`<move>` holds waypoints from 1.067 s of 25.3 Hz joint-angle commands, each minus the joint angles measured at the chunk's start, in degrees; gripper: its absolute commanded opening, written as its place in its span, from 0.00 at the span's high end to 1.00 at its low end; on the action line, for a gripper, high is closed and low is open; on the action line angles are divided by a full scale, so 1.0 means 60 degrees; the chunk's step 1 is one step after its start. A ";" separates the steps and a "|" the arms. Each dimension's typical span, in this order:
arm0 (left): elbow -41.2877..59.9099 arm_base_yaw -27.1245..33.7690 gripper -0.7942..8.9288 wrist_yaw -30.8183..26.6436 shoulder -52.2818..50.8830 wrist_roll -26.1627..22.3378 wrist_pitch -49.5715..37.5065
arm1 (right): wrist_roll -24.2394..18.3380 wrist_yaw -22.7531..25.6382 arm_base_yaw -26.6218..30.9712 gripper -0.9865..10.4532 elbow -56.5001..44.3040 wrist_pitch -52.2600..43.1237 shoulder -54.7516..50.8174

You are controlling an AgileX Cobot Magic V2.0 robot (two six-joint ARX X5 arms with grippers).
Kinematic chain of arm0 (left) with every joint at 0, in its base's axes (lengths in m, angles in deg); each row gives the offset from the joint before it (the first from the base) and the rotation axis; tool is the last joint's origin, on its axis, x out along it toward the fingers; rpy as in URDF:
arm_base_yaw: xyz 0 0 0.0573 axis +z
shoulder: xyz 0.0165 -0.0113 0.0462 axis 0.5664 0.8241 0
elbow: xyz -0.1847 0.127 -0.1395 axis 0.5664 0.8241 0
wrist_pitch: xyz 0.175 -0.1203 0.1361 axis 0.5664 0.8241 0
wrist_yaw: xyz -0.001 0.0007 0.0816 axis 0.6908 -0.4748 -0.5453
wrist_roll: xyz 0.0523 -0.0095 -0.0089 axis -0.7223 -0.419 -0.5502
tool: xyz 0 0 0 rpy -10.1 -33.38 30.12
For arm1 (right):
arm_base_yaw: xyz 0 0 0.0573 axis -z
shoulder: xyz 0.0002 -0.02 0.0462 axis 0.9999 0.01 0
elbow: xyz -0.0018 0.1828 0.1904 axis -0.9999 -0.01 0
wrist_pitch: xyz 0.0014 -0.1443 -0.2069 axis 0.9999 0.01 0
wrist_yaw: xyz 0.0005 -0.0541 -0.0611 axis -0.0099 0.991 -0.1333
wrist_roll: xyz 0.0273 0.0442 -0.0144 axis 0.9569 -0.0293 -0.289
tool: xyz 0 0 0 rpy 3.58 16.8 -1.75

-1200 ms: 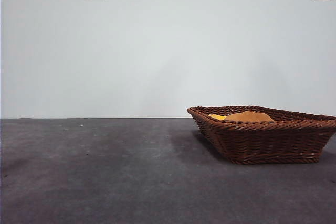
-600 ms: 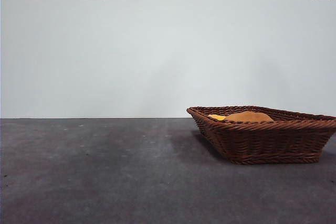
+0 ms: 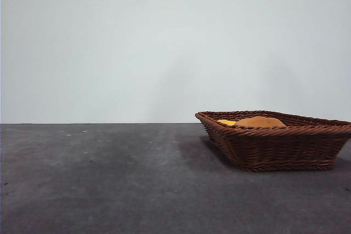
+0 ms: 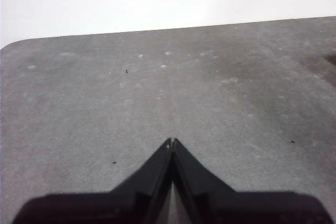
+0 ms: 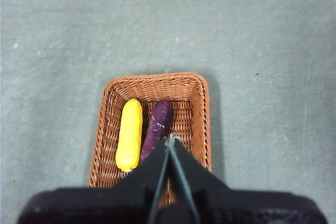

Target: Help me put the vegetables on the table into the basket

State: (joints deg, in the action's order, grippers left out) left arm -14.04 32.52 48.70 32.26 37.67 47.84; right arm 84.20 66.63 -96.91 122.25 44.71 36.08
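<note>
Left gripper (image 4: 171,141): jaws closed tip to tip, nothing held; it hangs over bare table (image 4: 157,93) with no vegetable near it.

Right gripper (image 5: 170,139): jaws pressed together, nothing between them; it sits high above the basket (image 5: 202,108), with its tips over the inner floor.

Basket: reddish-brown wicker, directly below the right gripper; well away from the left one. In the front view it stands at the right of the table (image 3: 109,179).

Yellow vegetable (image 5: 129,134): lying lengthwise inside the basket, just beside the right gripper's tips and below them.

Purple vegetable (image 5: 156,125): inside the basket, touching or nearly touching the yellow one, directly under the right gripper's tips.

Tan-brown vegetable (image 3: 260,121): its top shows above the basket rim (image 3: 274,131) in the front view; the right wrist view hides it behind the gripper body.

Table: no vegetable visible on it in any view.

Step in hand (judgement): all three pieces appear to be in the basket, so what remains is retreat of the right arm.

Procedure note: lift clear straight up before moving sideways, so the jaws do not catch the rim or disturb the contents.

Check: confirm no piece rests on the rim.
</note>
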 commanded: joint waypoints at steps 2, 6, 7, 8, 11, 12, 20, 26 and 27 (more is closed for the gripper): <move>0.0102 0.0029 0.92 0.0051 -0.0022 -0.0051 -0.0058 | 0.0033 0.0011 0.0004 0.93 -0.0011 -0.0058 0.0044; 0.0102 0.0029 0.92 0.0051 0.0036 -0.0051 -0.0058 | 0.0033 0.0007 0.0000 0.93 -0.0011 -0.0066 0.0047; 0.0102 0.0029 0.92 0.0051 0.0076 -0.0051 -0.0058 | 0.0033 0.0015 0.0007 0.93 -0.0011 -0.0058 0.0069; 0.0102 0.0029 0.92 0.0051 0.0095 -0.0051 -0.0058 | 0.0033 0.0244 0.0109 0.93 -0.0011 -0.0062 0.0069; 0.0102 0.0029 0.92 0.0051 0.0157 -0.0051 -0.0058 | 0.0033 0.1133 0.0124 0.93 -0.0040 -0.0055 -0.0200; 0.0102 0.0029 0.92 0.0051 0.0157 -0.0051 -0.0058 | 0.0033 0.1147 0.0124 0.93 -0.0113 -0.0062 -0.0481; 0.0102 0.0029 0.92 0.0047 0.0157 -0.0051 -0.0058 | 0.0029 0.1362 0.0794 0.93 -0.6528 -0.6309 -0.6160; 0.0102 0.0029 0.92 0.0055 0.0157 -0.0051 -0.0058 | 0.0033 0.2889 0.1082 0.93 -1.2637 -1.0393 -1.0695; 0.0102 0.0029 0.92 0.0051 0.0157 -0.0051 -0.0058 | 0.0033 0.2903 0.1082 0.93 -1.3362 -1.0717 -1.1285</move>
State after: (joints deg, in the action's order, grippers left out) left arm -14.04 32.52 48.72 33.29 37.67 47.84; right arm 84.20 83.83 -90.53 47.61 -18.21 -28.64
